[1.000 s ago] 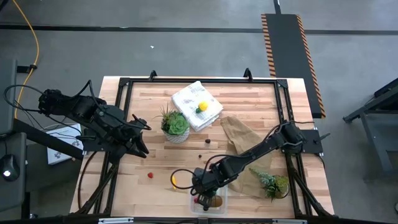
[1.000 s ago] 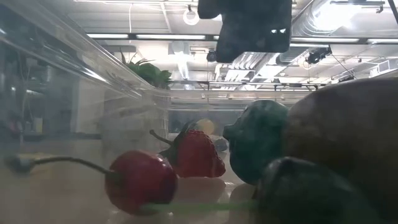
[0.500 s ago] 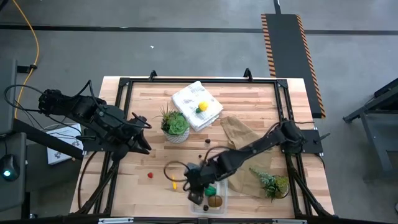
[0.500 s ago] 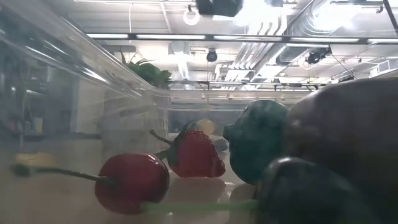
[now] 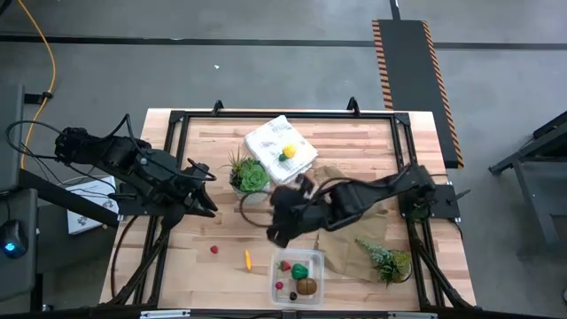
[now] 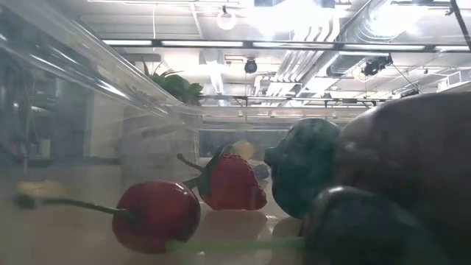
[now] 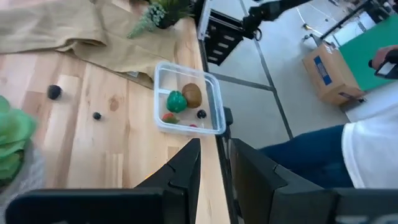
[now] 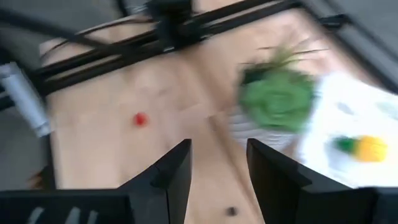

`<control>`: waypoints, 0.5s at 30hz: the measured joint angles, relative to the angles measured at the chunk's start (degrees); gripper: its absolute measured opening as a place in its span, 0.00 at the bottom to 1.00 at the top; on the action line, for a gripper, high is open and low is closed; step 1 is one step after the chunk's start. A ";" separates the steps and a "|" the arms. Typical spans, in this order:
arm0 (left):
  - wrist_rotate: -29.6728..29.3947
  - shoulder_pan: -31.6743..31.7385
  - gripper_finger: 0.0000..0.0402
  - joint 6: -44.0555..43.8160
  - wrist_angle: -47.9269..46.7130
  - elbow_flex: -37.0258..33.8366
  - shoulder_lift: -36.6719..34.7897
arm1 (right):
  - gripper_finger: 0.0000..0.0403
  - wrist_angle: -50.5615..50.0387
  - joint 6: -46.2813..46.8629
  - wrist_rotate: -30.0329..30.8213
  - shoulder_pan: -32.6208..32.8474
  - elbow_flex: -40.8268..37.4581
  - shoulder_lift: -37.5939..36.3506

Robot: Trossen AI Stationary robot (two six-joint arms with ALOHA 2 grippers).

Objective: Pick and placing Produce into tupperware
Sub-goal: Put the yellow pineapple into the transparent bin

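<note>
While the left tool [image 5: 202,190] waits over the left part of the tabletop [image 5: 354,146], its fingers [image 7: 185,167] stand a narrow gap apart with nothing between them. The right tool [image 5: 276,229] hovers near the middle of the tabletop, just beside the potted succulent [image 5: 249,177] and behind the clear tupperware [image 5: 298,276]; its fingers [image 8: 177,168] are parted a little and hold nothing.

The tupperware sits at the front edge of the tabletop. Inside it lie a green bell pepper [image 5: 301,270], a brown kiwi-like ball [image 5: 306,286], red berries [image 5: 282,285] and a dark berry [image 7: 201,114]. Seen level from inside the box, a red cherry [image 6: 156,215] with a long stem lies in front of a strawberry [image 6: 229,182].

Outside the box, an orange stick [image 5: 248,259] lies just to its left, and a red berry [image 5: 213,249] lies further left. A yellow lemon [image 5: 288,151] rests on the folded white cloth [image 5: 279,148] at the back. Two dark berries [image 7: 55,91] lie on the wood near the crumpled brown cloth.
</note>
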 joint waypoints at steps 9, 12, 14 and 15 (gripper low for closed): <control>-16.09 0.02 0.19 0.26 1.72 0.00 -0.15 | 0.36 -5.16 2.23 5.71 -8.47 -2.81 -3.75; -24.49 0.07 0.19 0.26 1.73 0.00 -0.15 | 0.36 -6.88 1.77 5.69 -12.49 -2.81 -3.75; -28.96 0.12 0.19 0.38 1.74 0.00 -0.15 | 0.36 -7.93 0.30 5.69 -15.28 -2.81 -3.75; -30.87 0.62 0.19 0.69 1.74 0.00 -0.15 | 0.36 -8.42 -1.27 5.67 -16.61 -2.81 -3.75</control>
